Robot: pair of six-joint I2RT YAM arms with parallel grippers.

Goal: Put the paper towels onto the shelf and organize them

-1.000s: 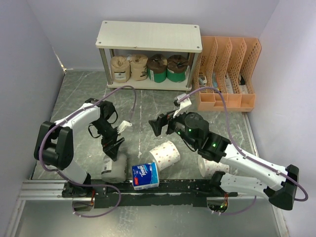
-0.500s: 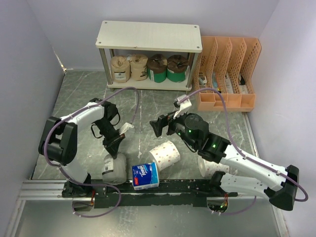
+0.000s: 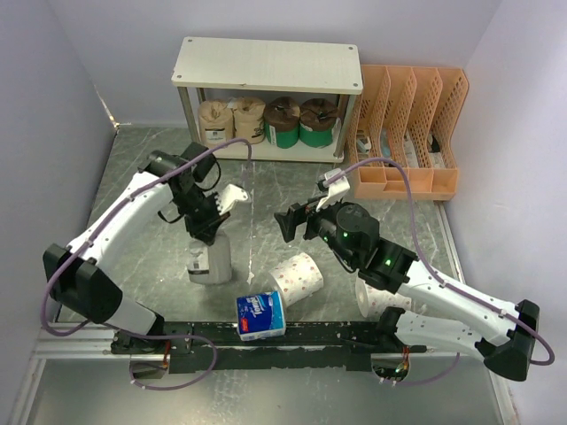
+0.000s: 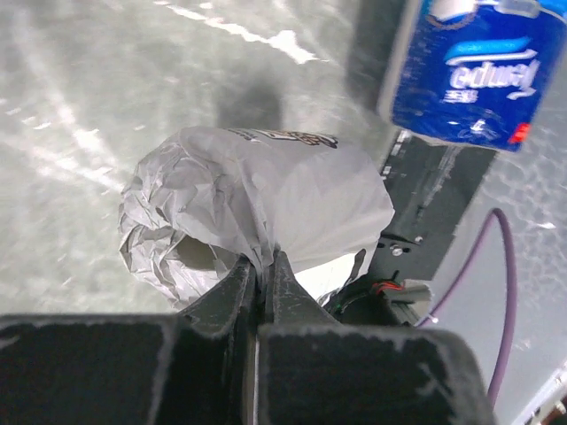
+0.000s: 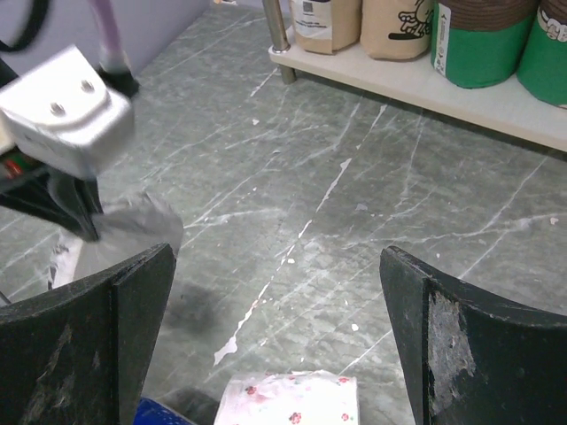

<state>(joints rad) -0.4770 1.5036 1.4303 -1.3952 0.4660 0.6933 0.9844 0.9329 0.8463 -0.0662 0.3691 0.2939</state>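
Observation:
My left gripper (image 3: pixel 211 234) is shut on a fold of the wrapper of a grey paper towel roll (image 3: pixel 210 259), which hangs below it. In the left wrist view the crumpled grey roll (image 4: pixel 257 204) is pinched at the fingertips of the left gripper (image 4: pixel 263 266). The right gripper (image 3: pixel 293 221) stands open and empty above the floor, wide open in its wrist view (image 5: pixel 276 254). The off-white shelf (image 3: pixel 266 64) at the back holds two tan rolls (image 3: pixel 232 119) and two brown-and-green rolls (image 3: pixel 300 122) on its lower board (image 5: pixel 443 93). A dotted white roll (image 3: pixel 297 276) and a blue-and-white pack (image 3: pixel 260 315) lie near the front.
An orange perforated file organizer (image 3: pixel 407 133) stands right of the shelf. Another dotted white roll (image 3: pixel 376 298) lies partly under the right arm. The black rail (image 3: pixel 301 341) carrying the arm bases runs along the near edge. Grey walls close in the left and right sides.
The left gripper closed on the grey roll's wrapper and carried it up and away from the near edge, toward the middle. The right arm barely shifted.

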